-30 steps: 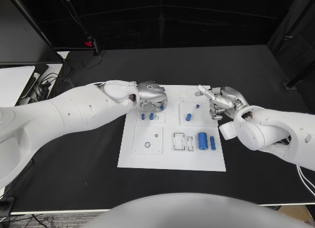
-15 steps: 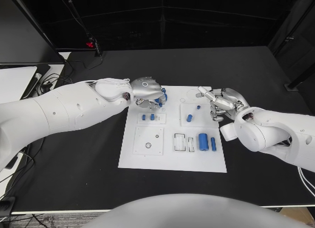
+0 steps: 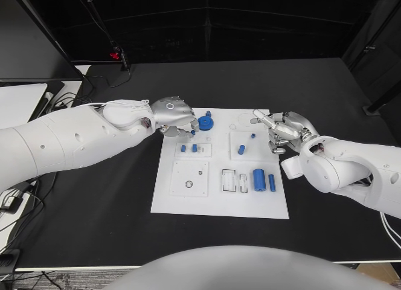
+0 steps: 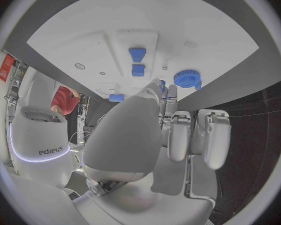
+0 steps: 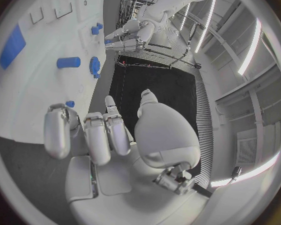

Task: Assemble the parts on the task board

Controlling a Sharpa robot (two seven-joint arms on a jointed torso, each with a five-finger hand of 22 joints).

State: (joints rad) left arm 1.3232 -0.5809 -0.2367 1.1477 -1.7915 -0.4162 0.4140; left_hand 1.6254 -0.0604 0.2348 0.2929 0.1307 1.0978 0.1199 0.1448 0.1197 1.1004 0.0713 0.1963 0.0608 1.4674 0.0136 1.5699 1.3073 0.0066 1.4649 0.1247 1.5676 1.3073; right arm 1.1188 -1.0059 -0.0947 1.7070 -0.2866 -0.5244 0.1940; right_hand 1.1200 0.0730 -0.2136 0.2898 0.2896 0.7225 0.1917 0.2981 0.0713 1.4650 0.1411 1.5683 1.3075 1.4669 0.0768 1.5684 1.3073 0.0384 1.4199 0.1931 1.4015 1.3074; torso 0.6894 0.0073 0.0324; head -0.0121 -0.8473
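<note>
The white task board (image 3: pixel 218 202) lies mid-table. A blue gear (image 3: pixel 206 124) sits near its far-left corner, with two small blue pegs (image 3: pixel 189 147) standing just in front of it. More blue pegs (image 3: pixel 241 149) stand in the middle, and a thick blue cylinder (image 3: pixel 258 179) and a thin one (image 3: pixel 271 182) lie to the right. My left hand (image 3: pixel 172 115) hovers at the board's far-left corner beside the gear (image 4: pixel 187 78), with its thumb and fingers (image 4: pixel 168 120) pinching a small blue peg. My right hand (image 3: pixel 283 132) hangs over the board's far-right edge, fingers (image 5: pixel 97 135) apart and empty.
A square recessed plate (image 3: pixel 188 178) and rectangular slots (image 3: pixel 228 179) occupy the board's near half. A white desk (image 3: pixel 9 106) with cables stands off the table's left edge. Black tabletop (image 3: pixel 96 211) surrounds the board.
My left hand has drawn back to the left off the board, uncovering the blue gear, which now lies free. The right hand has barely moved.
</note>
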